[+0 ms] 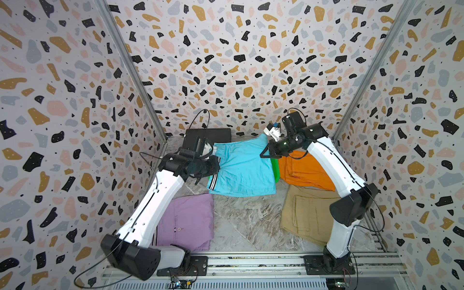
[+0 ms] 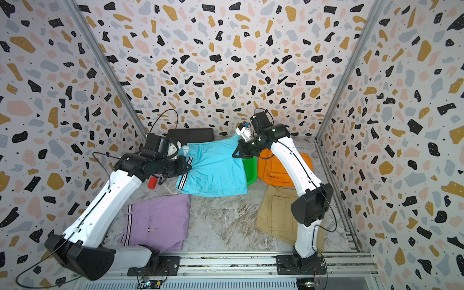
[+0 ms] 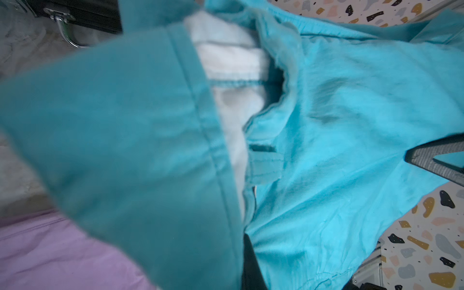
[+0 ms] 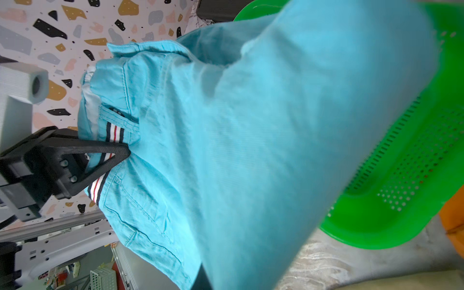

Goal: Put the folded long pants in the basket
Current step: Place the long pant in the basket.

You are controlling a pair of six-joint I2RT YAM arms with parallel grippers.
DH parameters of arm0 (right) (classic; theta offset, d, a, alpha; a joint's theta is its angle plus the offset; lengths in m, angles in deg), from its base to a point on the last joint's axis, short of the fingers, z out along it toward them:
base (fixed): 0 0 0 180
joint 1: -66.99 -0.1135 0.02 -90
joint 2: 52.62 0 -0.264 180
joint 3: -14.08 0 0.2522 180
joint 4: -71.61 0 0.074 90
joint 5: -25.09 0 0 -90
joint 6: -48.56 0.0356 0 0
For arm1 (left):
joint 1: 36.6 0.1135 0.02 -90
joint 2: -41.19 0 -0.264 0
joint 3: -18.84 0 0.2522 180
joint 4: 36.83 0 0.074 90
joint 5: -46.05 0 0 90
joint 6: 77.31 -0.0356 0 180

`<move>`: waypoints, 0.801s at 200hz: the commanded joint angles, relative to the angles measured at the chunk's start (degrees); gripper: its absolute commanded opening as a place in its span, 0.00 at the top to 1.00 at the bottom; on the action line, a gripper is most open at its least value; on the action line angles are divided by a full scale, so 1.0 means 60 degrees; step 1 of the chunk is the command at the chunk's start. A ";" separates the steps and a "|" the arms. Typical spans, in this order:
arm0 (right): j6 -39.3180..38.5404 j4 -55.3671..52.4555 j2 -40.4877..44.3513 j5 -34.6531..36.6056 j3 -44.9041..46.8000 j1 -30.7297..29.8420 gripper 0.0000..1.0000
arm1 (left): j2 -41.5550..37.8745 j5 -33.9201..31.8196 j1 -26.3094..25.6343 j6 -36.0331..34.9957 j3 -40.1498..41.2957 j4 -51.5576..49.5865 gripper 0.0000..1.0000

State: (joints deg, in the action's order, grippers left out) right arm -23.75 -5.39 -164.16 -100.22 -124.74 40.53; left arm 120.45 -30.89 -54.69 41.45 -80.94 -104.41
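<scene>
Left hand [image 4: 125,150] and right hand [image 1: 265,151] grip cyan pants [image 1: 243,168] over green basket [image 1: 275,168]; lower both evenly before you release.

Cyan pants [image 1: 243,168] stretched over green basket [image 1: 275,170]; lilac [image 1: 188,221], khaki [image 1: 306,216], orange pants [image 1: 301,170] lie flat.

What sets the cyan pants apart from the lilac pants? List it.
The cyan pants hang lifted over the basket, pinched by the left gripper and right gripper; lilac pants lie flat on the table, untouched. Cyan sags loosely; lilac is neatly folded. Both carry striped side trim.
</scene>
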 commanded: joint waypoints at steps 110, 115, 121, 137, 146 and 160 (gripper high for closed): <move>-0.0551 -0.0504 -0.3678 0.1341 -0.2937 0.0761 1.00 | 0.5230 0.1924 0.1094 -0.0924 -0.2338 0.1488 1.00; -0.0572 -0.0497 -0.3727 0.1418 -0.2900 0.0769 1.00 | 0.5384 0.1957 0.1095 -0.0928 -0.2407 0.1532 1.00; -0.0599 -0.0483 -0.3772 0.1497 -0.2850 0.0777 1.00 | 0.5539 0.1988 0.1096 -0.0923 -0.2446 0.1617 1.00; -0.0677 -0.0425 -0.3969 0.1657 -0.2816 0.0777 1.00 | 0.6012 0.1992 0.1095 -0.0961 -0.2536 0.1769 1.00; -0.0725 -0.0375 -0.4112 0.1722 -0.2832 0.0777 1.00 | 0.6252 0.1968 0.1110 -0.0979 -0.2581 0.1813 1.00; -0.0764 -0.0217 -0.4334 0.1890 -0.2829 0.0777 1.00 | 0.6530 0.1852 0.1136 -0.0971 -0.2517 0.1970 1.00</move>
State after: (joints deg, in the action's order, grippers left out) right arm -26.61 -7.77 -188.84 -91.79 -139.75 44.99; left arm 157.17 -19.48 -48.59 36.22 -94.73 -95.49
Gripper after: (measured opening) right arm 0.068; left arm 0.102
